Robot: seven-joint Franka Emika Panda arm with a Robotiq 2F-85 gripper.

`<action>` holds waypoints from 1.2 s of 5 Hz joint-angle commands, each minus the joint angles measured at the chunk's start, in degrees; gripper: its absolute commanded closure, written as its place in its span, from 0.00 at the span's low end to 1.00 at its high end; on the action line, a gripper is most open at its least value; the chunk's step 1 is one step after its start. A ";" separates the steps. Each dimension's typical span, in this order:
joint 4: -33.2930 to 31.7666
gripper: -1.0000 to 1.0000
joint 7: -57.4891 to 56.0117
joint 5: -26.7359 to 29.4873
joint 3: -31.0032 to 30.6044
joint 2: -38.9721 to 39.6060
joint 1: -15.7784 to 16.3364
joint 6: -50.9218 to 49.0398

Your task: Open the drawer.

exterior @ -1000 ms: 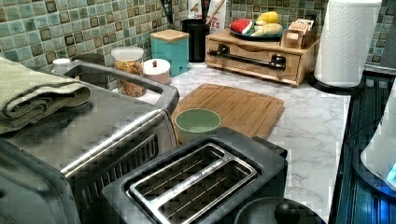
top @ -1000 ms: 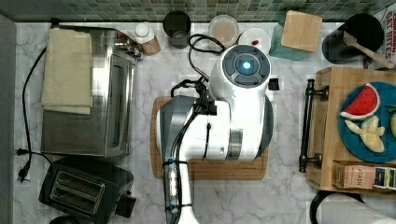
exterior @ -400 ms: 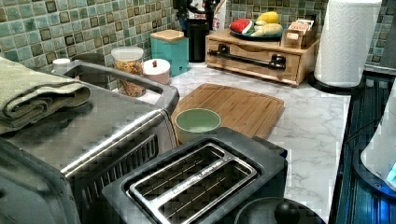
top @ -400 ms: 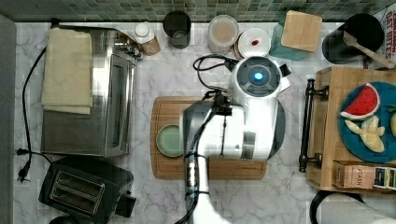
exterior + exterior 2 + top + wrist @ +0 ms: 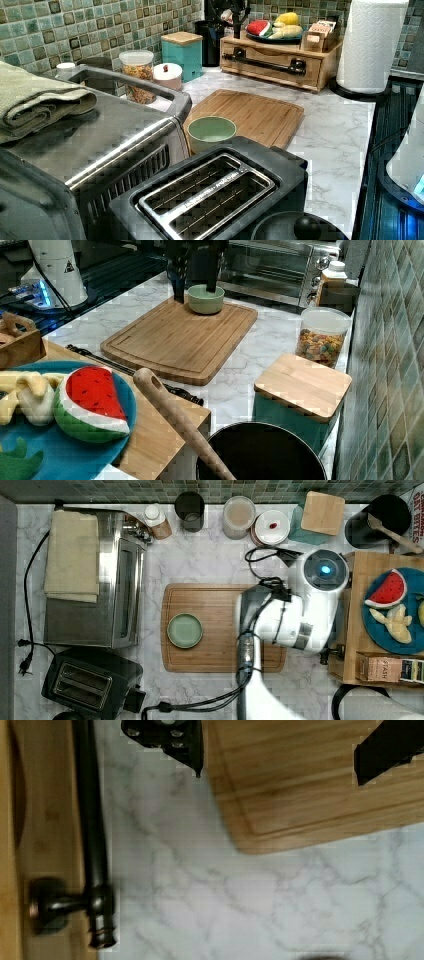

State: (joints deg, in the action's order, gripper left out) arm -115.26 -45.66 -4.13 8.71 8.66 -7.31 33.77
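Observation:
The drawer (image 5: 272,67) is a light-wood front in a low box at the top view's right, flush with the box. Its long black bar handle (image 5: 265,61) runs across the front on knobbed posts. In the wrist view the handle (image 5: 92,820) runs along the drawer front (image 5: 47,820), with one post (image 5: 65,905) near its end. My gripper (image 5: 280,745) is open with nothing between its black fingers (image 5: 170,737). It hangs above the cutting board's corner and the marble, apart from the handle. In the right view the gripper (image 5: 196,282) hangs over the board, in front of the bowl.
A bamboo cutting board (image 5: 215,627) carries a green bowl (image 5: 185,630). A plate of toy fruit (image 5: 395,605) sits on the drawer's box. A toaster oven (image 5: 95,580), a toaster (image 5: 90,682), jars along the tiled wall and a paper towel roll (image 5: 372,45) ring the marble counter.
The arm has swung to the top view's right, from above the cutting board's middle to its right end beside the drawer. The green bowl is now uncovered.

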 commanded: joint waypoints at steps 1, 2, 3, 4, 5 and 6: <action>2.60 0.00 -6.40 -3.78 3.73 2.18 -4.71 3.94; 1.81 0.00 -7.39 -6.72 5.66 2.93 -3.79 5.62; -1.36 0.00 -11.30 -1.92 5.28 3.01 -5.49 9.17; -6.36 0.00 -7.88 -1.44 5.13 1.67 -4.86 13.78; -7.67 0.00 -9.36 -2.79 5.65 2.28 -5.38 15.65; -9.31 0.00 -9.65 -4.06 6.18 3.19 -6.07 17.66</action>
State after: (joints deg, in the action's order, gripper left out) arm -121.75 -50.95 -7.96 14.30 12.47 -11.61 49.88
